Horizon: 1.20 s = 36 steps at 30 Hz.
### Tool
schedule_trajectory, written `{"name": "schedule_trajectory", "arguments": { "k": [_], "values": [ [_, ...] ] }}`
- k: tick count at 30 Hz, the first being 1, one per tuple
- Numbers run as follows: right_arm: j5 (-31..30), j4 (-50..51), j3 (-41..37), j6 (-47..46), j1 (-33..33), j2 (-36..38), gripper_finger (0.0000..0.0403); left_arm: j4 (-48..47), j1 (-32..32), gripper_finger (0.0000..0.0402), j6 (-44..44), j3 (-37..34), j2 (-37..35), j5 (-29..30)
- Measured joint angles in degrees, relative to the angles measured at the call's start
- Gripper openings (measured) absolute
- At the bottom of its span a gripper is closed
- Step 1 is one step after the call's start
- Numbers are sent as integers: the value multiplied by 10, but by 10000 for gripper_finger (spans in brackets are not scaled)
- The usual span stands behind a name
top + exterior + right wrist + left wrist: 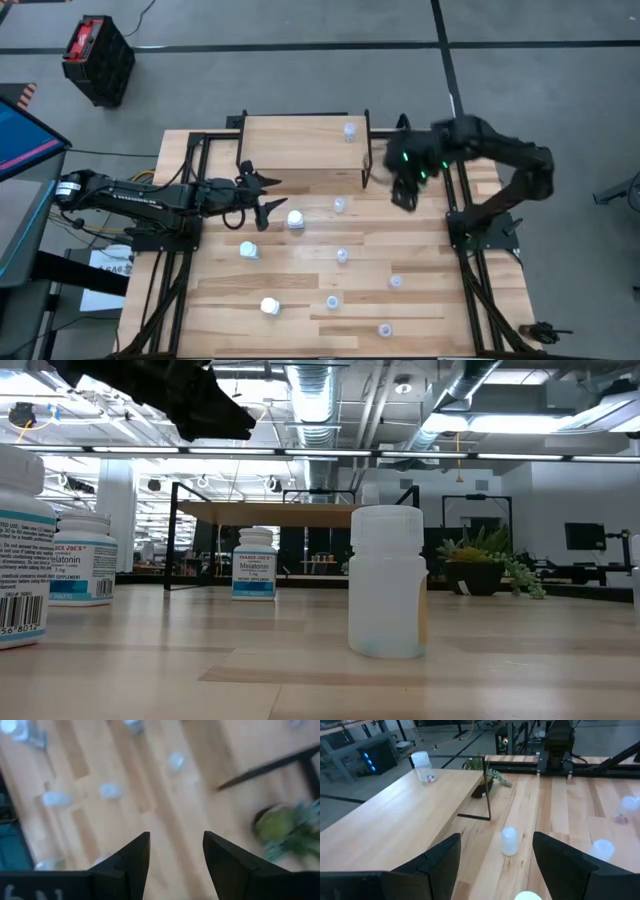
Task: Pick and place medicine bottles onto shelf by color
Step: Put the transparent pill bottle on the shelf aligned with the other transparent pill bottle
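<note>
The shelf [300, 142] stands at the table's far side with one translucent bottle [350, 130] on its right end; that bottle also shows in the left wrist view [421, 766]. My left gripper [275, 194] is open and empty, just left of a white bottle [296, 219] that stands on its base on the table. A translucent bottle [509, 841] stands ahead of its fingers. My right gripper [405, 192] is open and empty, off the shelf's right end, above the table. Two more white bottles [248, 250] [270, 306] and several translucent ones [342, 256] stand scattered on the table.
A small green potted plant [487, 775] stands by the shelf's right legs, under my right arm. The shelf's thin black legs [487, 800] reach the table there. In the low view a translucent bottle [387, 582] stands close, with white bottles [253, 563] to its left.
</note>
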<state>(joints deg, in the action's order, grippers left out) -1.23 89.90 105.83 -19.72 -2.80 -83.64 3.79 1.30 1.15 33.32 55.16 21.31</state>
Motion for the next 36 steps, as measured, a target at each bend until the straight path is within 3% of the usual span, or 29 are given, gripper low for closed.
{"name": "schedule_trajectory", "arguments": {
  "k": [7,14,23,29,36],
  "values": [
    [-1,-20,-110,-221,151,45,195,-19,0,238,1,0,0,0],
    [-6,-43,-145,-440,307,35,185,-19,0,238,16,0,0,0],
    [-124,-59,-145,-746,484,-23,169,-18,0,238,20,0,0,-40],
    [-151,-63,-145,-851,513,-95,164,-18,0,238,19,0,0,-51],
    [-131,-69,-145,-804,483,-173,176,-17,0,238,9,0,0,-51]
  ]
}}
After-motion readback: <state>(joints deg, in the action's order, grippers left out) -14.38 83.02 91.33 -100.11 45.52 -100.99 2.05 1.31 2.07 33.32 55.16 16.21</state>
